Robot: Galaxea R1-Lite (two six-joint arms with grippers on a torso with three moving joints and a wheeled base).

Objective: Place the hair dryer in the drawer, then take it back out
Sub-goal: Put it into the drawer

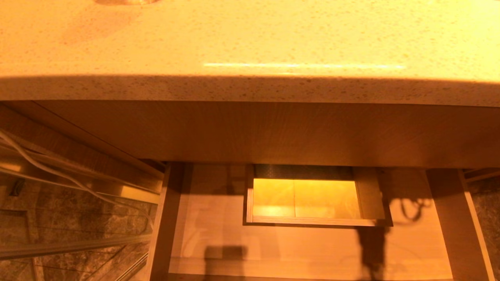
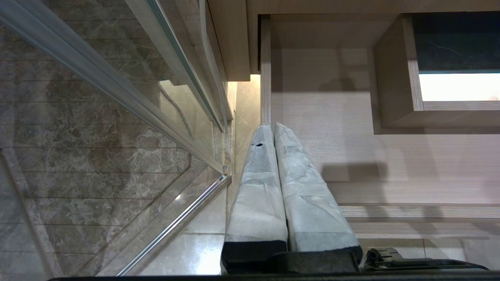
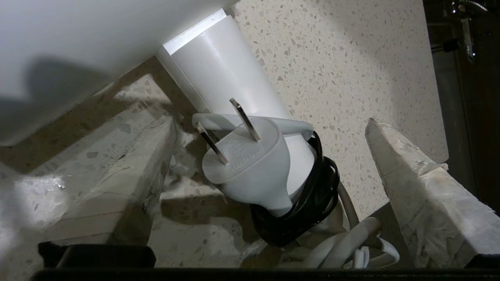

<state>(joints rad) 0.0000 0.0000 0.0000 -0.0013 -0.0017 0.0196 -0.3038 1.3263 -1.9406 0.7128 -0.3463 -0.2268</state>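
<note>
Head view: the drawer (image 1: 312,249) stood pulled out across the lower middle of the frame, under the speckled countertop (image 1: 250,43) that filled the upper half. Its boxed rectangular cut-out (image 1: 308,199) sat at centre, lit from below. Nothing lay on the drawer floor, only shadows, among them one of a dangling loop at lower right. Marble floor (image 1: 70,218) and a glass panel edge showed at lower left. Neither arm appeared in this view.

Right wrist view: the right gripper (image 3: 273,156) had its taped fingers (image 3: 422,195) spread wide to either side of the hair dryer (image 3: 222,70), touching nothing that could be seen. The dryer's white handle ran from upper centre toward the middle of the frame, lying on the speckled stone. A two-pin plug (image 3: 250,160) rested on the handle's end at centre, with a black tie (image 3: 312,207) around the bundled white cord (image 3: 343,246) at lower centre right. So the dryer was out on the counter, not in the drawer.

Left wrist view: the left gripper (image 2: 273,128) had its padded fingers pressed together, empty, hanging beside the drawer's side wall (image 2: 265,78), at centre frame, above the floor.
</note>
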